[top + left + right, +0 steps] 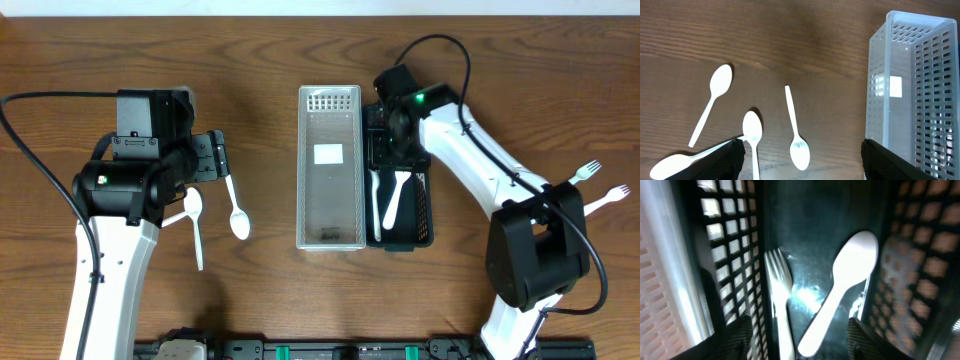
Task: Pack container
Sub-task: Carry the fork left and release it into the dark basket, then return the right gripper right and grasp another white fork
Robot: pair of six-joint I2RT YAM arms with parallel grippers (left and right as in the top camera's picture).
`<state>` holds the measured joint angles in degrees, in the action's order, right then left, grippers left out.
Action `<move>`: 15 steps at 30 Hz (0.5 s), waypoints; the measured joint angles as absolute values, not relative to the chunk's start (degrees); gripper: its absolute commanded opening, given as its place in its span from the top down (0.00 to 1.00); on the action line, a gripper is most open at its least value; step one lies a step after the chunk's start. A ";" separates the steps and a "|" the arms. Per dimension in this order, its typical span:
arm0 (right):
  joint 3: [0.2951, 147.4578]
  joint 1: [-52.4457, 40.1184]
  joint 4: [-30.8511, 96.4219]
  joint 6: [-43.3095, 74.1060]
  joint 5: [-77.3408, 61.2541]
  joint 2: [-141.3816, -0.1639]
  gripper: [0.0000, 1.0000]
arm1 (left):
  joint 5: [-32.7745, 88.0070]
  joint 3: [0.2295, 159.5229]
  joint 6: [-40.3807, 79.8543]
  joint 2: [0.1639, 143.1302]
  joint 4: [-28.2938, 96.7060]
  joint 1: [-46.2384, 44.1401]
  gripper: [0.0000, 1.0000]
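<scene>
Right tool (799, 342): fingers spread, nothing pinched, hanging low inside the black perforated plastic basket (425, 215). Just below it, on the basket floor, lie 1 white plastic fork (781, 295) and 1 white plastic spoon (842, 287), side by side and clear of the fingers. We judge the placing on this side done. To finish well, rise straight up, because the grid walls stand close on both sides.

Left tool (213, 160): also spread and empty, above the loose white plastic spoons (796, 132) on the brown wooden table (260, 60). The wrist view shows 4 spoons. The overhead shows only 2, with the arm hiding the rest. The spoon between the fingers lies alone, handle pointing away. We would close across its handle, not its bowl. The neighbouring spoon (753, 137) touches another at lower left, so we would leave that pair for later.

Further out: the clear perforated plastic basket (329, 165) stands just beside the black one, holding only a white label. Its tall wall lies on the left arm's path. We cannot tell which basket takes the spoons. 2 white plastic forks (585, 172) lie close together at the far right.
</scene>
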<state>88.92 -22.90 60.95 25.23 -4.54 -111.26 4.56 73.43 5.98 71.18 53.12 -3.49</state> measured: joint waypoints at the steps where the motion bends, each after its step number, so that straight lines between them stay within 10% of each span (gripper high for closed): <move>1: 90.39 -22.44 62.00 24.99 -4.56 -111.26 0.35 | 4.56 73.43 5.98 71.18 53.12 -3.49 0.23; 15: 110.98 10.04 70.11 23.92 -0.99 -105.56 0.19 | 4.56 73.43 5.96 71.18 53.63 -3.51 0.23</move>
<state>110.98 10.04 70.11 23.92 -0.99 -105.56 4.56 73.43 5.96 71.18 53.63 -3.51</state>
